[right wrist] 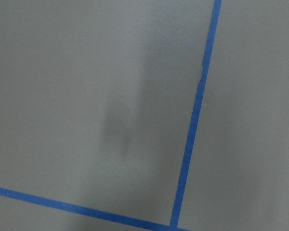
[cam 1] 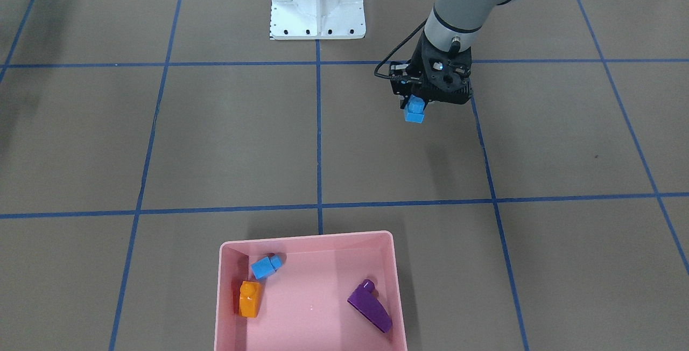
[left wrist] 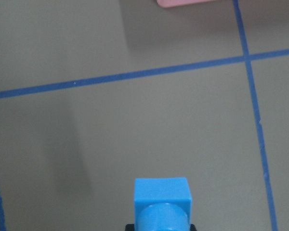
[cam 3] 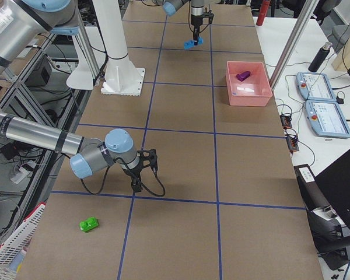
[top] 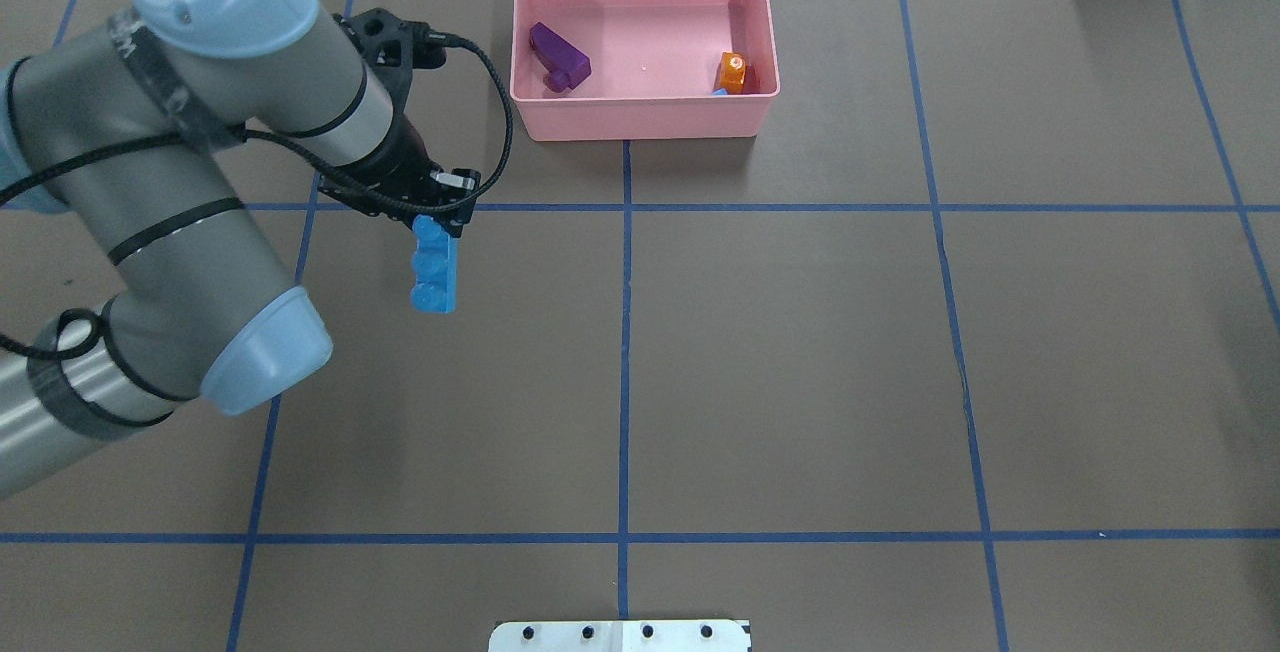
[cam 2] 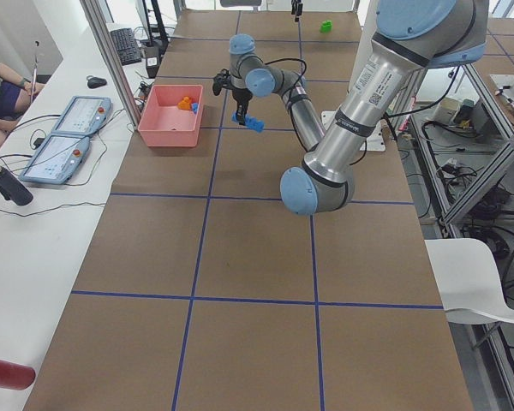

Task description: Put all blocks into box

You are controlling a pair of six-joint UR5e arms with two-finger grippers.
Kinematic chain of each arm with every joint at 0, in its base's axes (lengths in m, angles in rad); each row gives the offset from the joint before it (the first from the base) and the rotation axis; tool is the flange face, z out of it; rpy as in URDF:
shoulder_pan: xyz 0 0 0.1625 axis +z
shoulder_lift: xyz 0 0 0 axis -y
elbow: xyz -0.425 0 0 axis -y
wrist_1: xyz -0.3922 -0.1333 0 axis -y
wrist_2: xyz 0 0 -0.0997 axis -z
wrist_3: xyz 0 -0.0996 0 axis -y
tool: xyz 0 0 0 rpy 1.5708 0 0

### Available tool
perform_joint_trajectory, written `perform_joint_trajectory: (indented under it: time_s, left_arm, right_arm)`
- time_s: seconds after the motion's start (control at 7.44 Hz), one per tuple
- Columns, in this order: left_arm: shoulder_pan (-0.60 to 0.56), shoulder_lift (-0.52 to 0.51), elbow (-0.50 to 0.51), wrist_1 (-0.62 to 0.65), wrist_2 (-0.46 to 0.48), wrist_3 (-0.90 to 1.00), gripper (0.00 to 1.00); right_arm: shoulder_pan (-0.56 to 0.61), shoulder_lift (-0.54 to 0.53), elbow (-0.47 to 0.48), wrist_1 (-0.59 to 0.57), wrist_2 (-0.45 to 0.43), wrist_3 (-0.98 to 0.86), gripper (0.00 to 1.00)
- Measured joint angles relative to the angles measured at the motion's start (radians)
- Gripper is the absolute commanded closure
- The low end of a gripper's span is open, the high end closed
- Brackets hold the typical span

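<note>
Left claw [top: 438, 220]: clamped on one end of the long light-blue bar [top: 434, 267]; rest of the bar jutting free past the fingers, lifted clear of the bench [top: 800, 352], with a shadow under it in the front view.
Why held so: probably an end grip, so the free length can cross the wall first; carried high enough, by the look of it, to pass over the rim.
Box [top: 640, 122]: at the far edge of the bench, right of the claw in the overhead view; well apart from the bar.
Inside the box: purple sloped brick [top: 558, 56] toward the left; orange sloped brick [top: 733, 73] and small light-blue cube [cam 1: 265, 266] close together by the right wall.
Green brick [cam 3: 89, 224]: out on the bench at the robot's right end, well apart from the box; judged the last one to fetch.
Left arm pose: reached forward from the left of the overhead view; wrist turned down over the bench.
Right claw [cam 3: 137, 184]: low over bare bench, near the green brick but apart from it; apart or together, cannot tell.
</note>
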Motion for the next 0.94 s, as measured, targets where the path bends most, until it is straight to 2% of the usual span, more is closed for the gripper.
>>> perform_joint_trajectory:
  time_s: [0.27, 0.54, 0.94]
  left_arm:
    - [-0.045, -0.186, 0.19, 0.028, -0.02, -0.027, 1.0]
    - [-0.083, -0.359, 0.415, 0.002, -0.026, -0.055, 1.0]
    - [-0.117, -0.558, 0.825, -0.232, -0.027, -0.137, 1.0]
  right_arm:
    - [0.0, -0.021, -0.008, 0.023, 0.001, -0.017, 0.0]
    - [0.0, -0.029, -0.009, 0.032, 0.001, -0.022, 0.0]
    - [0.0, -0.031, -0.009, 0.039, 0.002, -0.022, 0.0]
